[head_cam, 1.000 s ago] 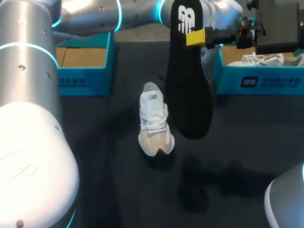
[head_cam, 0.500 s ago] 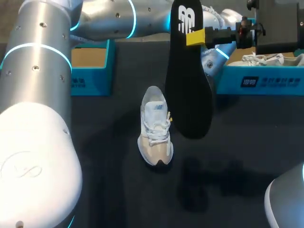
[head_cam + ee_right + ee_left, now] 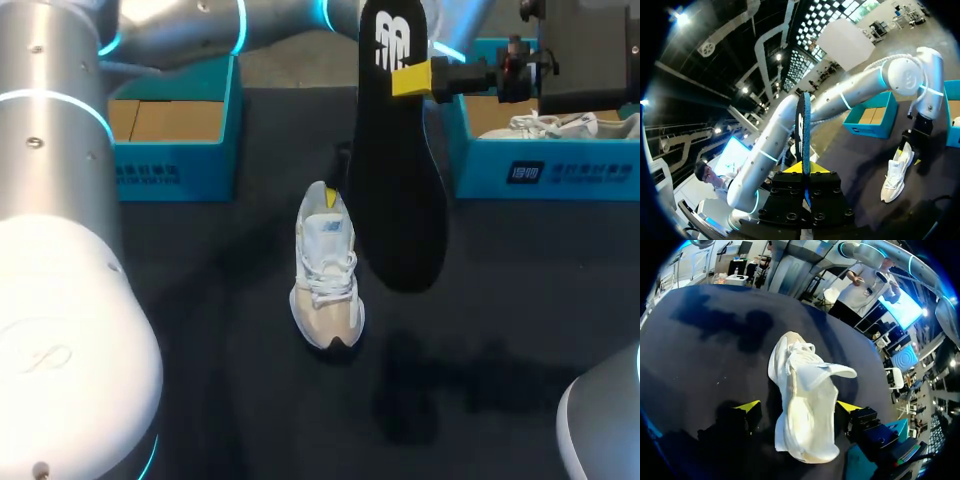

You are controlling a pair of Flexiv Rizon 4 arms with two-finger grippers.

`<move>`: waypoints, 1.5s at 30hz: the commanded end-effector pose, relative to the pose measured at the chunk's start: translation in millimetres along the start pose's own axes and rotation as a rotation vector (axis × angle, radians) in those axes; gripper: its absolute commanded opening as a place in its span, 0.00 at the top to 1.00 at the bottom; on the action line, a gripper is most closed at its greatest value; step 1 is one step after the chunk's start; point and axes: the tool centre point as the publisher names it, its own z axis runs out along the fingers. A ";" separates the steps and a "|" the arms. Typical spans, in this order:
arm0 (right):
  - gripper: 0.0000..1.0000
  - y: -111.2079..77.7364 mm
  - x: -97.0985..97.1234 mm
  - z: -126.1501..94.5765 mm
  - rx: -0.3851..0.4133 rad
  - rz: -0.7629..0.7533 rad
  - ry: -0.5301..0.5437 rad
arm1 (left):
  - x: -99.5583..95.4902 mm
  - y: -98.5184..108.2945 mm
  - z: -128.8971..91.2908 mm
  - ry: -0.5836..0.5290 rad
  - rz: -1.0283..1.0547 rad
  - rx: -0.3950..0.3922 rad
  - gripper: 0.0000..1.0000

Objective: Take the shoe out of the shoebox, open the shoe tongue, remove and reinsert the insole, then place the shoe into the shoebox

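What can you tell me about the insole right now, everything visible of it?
The insole is black, thin and flat, foam-like, with a white logo at its narrower heel end. It is out of the shoe and hangs upright in the air above the table, heel end up. The right end effector pinches it near the heel end. The right wrist view shows it edge-on between the yellow tips. Nothing else appears to touch it.

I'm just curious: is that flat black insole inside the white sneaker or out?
Out: the black insole hangs clamped in the right gripper, apart from the white sneaker on the table.
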 end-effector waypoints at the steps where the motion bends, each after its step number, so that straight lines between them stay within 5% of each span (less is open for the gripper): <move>1: 1.00 1.0 -0.2 3.4 0.000 0.001 -0.002 | 29.7 -8.7 -15.3 -0.247 -0.012 -0.024 0.00; 14: 1.00 1.0 -0.2 3.4 0.000 0.001 -0.002 | 60.4 -25.0 -49.4 -0.715 0.091 0.043 0.00; 28: 1.00 1.0 -0.2 3.4 0.000 0.001 -0.002 | 117.1 -68.4 -83.6 -1.218 0.123 -0.043 0.00; 45: 1.00 1.0 -0.2 3.4 0.000 0.001 -0.002 | 117.1 -68.4 -83.6 -1.218 0.123 -0.043 0.00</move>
